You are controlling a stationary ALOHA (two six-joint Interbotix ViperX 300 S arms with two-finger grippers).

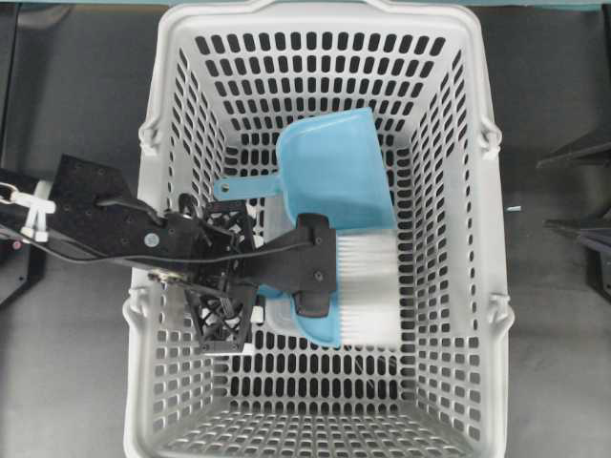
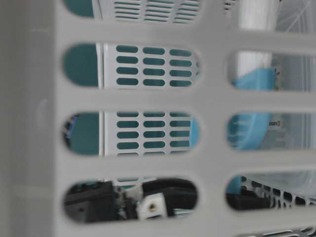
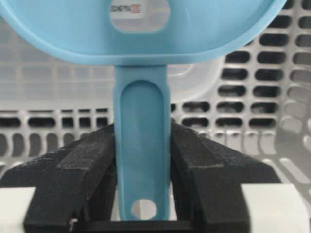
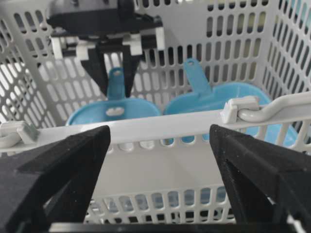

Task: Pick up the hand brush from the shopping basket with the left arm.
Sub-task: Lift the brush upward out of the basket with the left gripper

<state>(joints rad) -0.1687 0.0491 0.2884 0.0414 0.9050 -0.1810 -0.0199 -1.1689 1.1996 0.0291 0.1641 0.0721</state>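
The hand brush [image 1: 368, 291], pale blue with a broad fan of white bristles and a thin handle pierced by a hole, is held in the left gripper over a clear container in the grey shopping basket [image 1: 158, 286], with the matching blue dustpan [image 1: 334, 167] touching it at its twelve o'clock. From overhead the left gripper [image 1: 310, 272] hides the handle, but the left wrist camera shows the black fingers [image 3: 82, 170] clamped on it, and a small sticker on the container under the brush too blurred to read. The right gripper [image 4: 160, 160] hangs open outside the basket's rim.

— What did we see from above?
— The left arm [image 1: 115, 229] reached into the shopping basket [image 1: 477, 286], its gripper [image 1: 310, 272] over the hand brush [image 1: 368, 291], beside the blue dustpan [image 1: 334, 172].
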